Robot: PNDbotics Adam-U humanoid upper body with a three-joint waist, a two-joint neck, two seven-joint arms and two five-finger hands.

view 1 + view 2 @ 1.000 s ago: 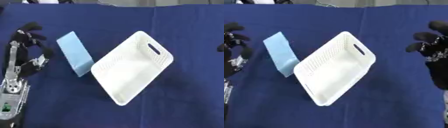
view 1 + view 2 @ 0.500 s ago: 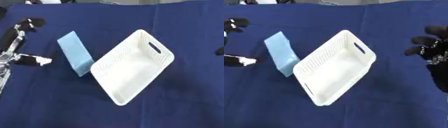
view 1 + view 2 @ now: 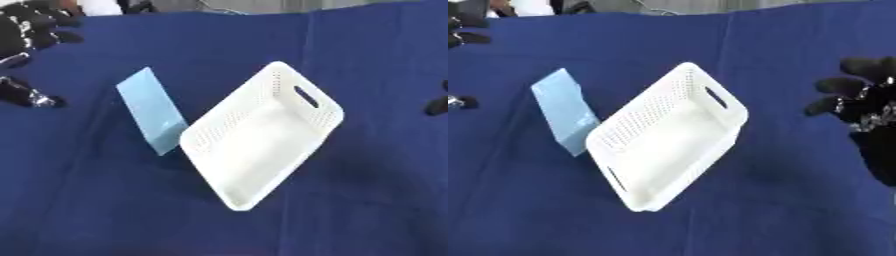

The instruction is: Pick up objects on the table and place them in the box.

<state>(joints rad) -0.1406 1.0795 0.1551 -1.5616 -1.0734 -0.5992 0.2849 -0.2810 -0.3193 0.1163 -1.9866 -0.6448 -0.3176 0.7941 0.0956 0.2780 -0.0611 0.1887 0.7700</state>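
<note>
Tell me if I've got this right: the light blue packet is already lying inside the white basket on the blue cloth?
Not quite. The light blue packet lies outside the white basket, on the blue cloth by the basket's left side, as the left eye view shows. The basket holds nothing.

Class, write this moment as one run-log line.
left robot hand: raised far-left, empty | right robot hand: right edge, empty | light blue box: on cloth beside white basket | basket: empty

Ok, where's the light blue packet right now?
The light blue packet lies on the blue cloth left of centre, right beside the white basket's left corner, not inside it.
</note>
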